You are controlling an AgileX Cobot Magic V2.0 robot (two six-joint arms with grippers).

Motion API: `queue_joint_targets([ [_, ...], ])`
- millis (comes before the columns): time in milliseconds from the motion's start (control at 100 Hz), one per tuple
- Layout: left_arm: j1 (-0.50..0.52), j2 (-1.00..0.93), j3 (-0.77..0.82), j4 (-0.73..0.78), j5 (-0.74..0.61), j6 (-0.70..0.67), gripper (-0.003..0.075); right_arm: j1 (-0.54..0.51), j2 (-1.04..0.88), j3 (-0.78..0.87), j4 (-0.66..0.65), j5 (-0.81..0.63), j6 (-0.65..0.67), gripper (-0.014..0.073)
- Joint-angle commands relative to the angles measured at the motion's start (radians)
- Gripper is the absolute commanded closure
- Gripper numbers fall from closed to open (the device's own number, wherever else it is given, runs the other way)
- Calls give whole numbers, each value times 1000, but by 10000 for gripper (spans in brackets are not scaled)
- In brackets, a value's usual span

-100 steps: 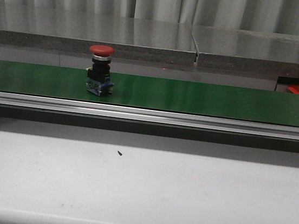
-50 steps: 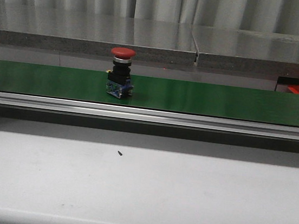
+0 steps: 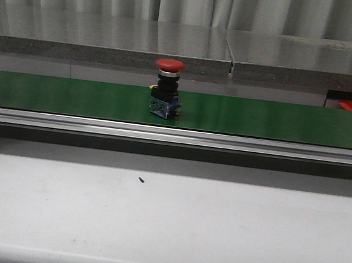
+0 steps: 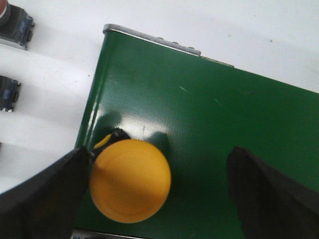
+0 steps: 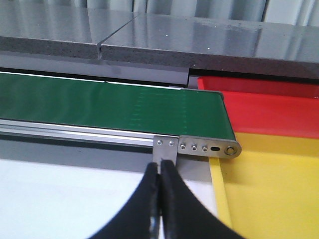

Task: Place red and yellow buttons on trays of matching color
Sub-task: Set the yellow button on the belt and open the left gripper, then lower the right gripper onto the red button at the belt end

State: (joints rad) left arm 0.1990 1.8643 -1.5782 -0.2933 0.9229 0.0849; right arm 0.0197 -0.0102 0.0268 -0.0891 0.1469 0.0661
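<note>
Red button (image 3: 167,89) stands upright on the green belt (image 3: 280,120), just left of centre frame in the front view. My left claw (image 4: 157,191) is spread wide around a yellow button (image 4: 130,180) on the belt's end. My right claw (image 5: 160,199) is pressed together (empty), near the red tray (image 5: 269,107) and yellow tray (image 5: 279,189).

Left end effector (image 4: 154,194) spread wide – one dark finger (image 4: 45,199) at either side of frame, pointing down at a tilt. Right end effector (image 5: 160,199) closed, fingertips pressed together, nothing between – aimed fwd, roughly level.
</note>
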Motion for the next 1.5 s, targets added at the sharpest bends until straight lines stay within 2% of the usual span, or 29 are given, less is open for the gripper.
queue_joint_targets([
  [0,-6,-55,-35,-32,-25,4,159,0,-17,0,-1,-77,-4,661],
  [400,-14,-73,-177,-32,84,32,161,0,-17,0,-1,-77,-4,661],
  [530,-55,-150,-175,-19,24,56,162,0,-17,0,-1,-77,-4,661],
  [730,-182,-336,-110,61,-110,56,162,0,-17,0,-1,-77,-4,661],
  [940,-262,-562,81,75,-206,54,164,0,-17,0,-1,-77,-4,661],
  [1270,-264,-940,598,35,-382,52,170,0,-17,0,-1,-88,-4,661],
  [1410,-264,-1088,794,22,-437,52,244,0,-17,0,-1,-88,-4,661],
  [1490,-264,-1167,881,22,-451,52,324,0,-17,0,-1,-88,-4,661],
])
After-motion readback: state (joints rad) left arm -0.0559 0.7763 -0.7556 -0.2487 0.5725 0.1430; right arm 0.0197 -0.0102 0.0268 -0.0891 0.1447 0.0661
